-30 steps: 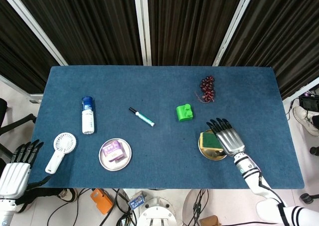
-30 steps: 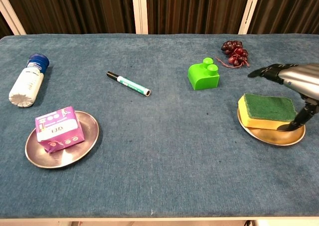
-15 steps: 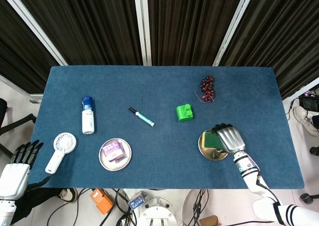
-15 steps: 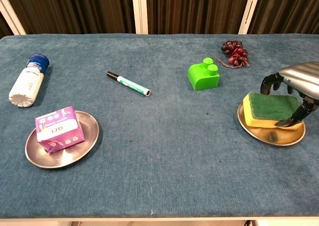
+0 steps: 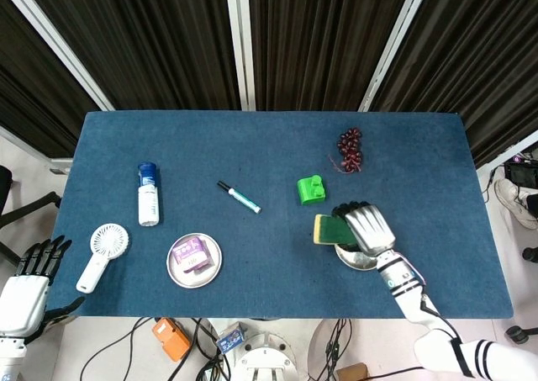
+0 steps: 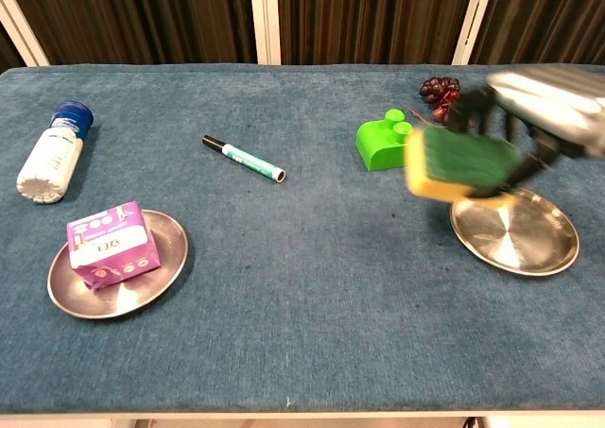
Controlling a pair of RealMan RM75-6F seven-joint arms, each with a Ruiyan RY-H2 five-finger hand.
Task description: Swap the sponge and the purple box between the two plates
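My right hand (image 5: 363,228) (image 6: 539,116) grips the yellow sponge with the green top (image 5: 326,229) (image 6: 456,163) and holds it in the air, just left of the right metal plate (image 5: 357,259) (image 6: 515,234), which now lies bare. The purple box (image 5: 190,255) (image 6: 107,244) sits on the left metal plate (image 5: 212,273) (image 6: 161,267) near the front left. My left hand (image 5: 34,267) hangs off the table's left front corner with its fingers spread and nothing in them; the chest view does not show it.
A green block (image 5: 310,189) (image 6: 386,140) lies just behind the lifted sponge. A marker (image 5: 239,197) (image 6: 243,158) lies mid-table, a white bottle with a blue cap (image 5: 148,194) (image 6: 52,154) and a white hand fan (image 5: 102,252) at the left, dark grapes (image 5: 350,150) (image 6: 442,95) at the back right.
My right hand closed on the sponge, lifted it off the right plate and carried it to the left. The plate is left bare. The left hand stayed put.
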